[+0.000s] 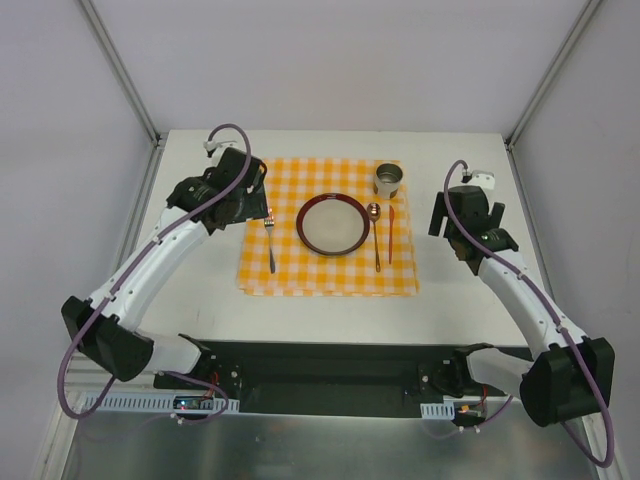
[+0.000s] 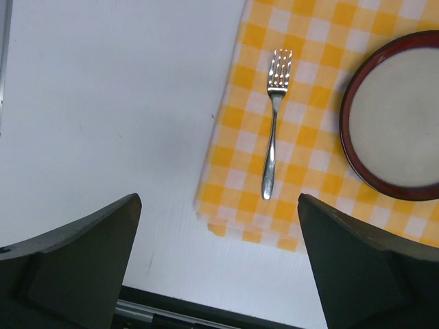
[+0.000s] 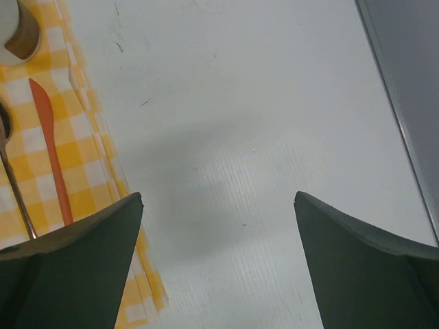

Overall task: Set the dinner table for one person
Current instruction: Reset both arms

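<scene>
The dinner table (image 1: 330,315) is a large white top. On it lies an orange-and-white checked cloth (image 1: 330,275) carrying a dark-rimmed plate (image 1: 333,223). A fork (image 1: 270,245) lies left of the plate, and a spoon (image 1: 375,232) and an orange knife (image 1: 391,235) lie to its right. A metal cup (image 1: 388,180) stands at the cloth's far right corner. My left gripper (image 2: 218,199) hangs open above the cloth's left edge, the fork (image 2: 273,123) lying free beyond it. My right gripper (image 3: 218,195) is open over bare table just right of the cloth, holding nothing.
Grey side walls and metal frame posts (image 1: 125,70) bound the table at left, right and back. A black base rail (image 1: 320,375) runs along the near edge between the arm mounts.
</scene>
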`<action>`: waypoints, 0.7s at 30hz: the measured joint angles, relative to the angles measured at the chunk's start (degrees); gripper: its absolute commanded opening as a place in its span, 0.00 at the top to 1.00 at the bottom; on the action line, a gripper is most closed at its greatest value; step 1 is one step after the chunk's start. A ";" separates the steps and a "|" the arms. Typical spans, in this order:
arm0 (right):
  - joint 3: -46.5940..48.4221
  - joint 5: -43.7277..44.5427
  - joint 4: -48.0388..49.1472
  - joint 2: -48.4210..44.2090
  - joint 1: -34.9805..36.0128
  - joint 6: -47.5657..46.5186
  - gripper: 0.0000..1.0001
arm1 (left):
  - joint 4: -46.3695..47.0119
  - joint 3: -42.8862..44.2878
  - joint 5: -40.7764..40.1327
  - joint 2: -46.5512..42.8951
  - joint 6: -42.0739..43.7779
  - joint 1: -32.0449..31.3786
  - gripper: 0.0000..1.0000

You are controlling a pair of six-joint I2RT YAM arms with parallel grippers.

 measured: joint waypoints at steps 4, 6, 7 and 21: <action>-2.34 0.94 -0.04 -1.05 0.00 0.17 0.04 | 0.04 -3.48 -0.92 -5.66 -0.52 0.00 0.01; -2.47 0.92 -0.11 -1.03 0.00 0.57 0.04 | -0.04 -4.61 -1.36 -7.76 -0.74 0.00 0.01; -2.47 0.85 -0.04 -1.03 0.00 0.76 0.04 | -0.07 -5.05 -1.44 -8.66 -0.85 0.00 0.01; -1.38 -2.03 -0.57 1.97 0.00 1.40 0.04 | 0.00 -5.57 -4.02 -5.64 -0.96 0.00 0.01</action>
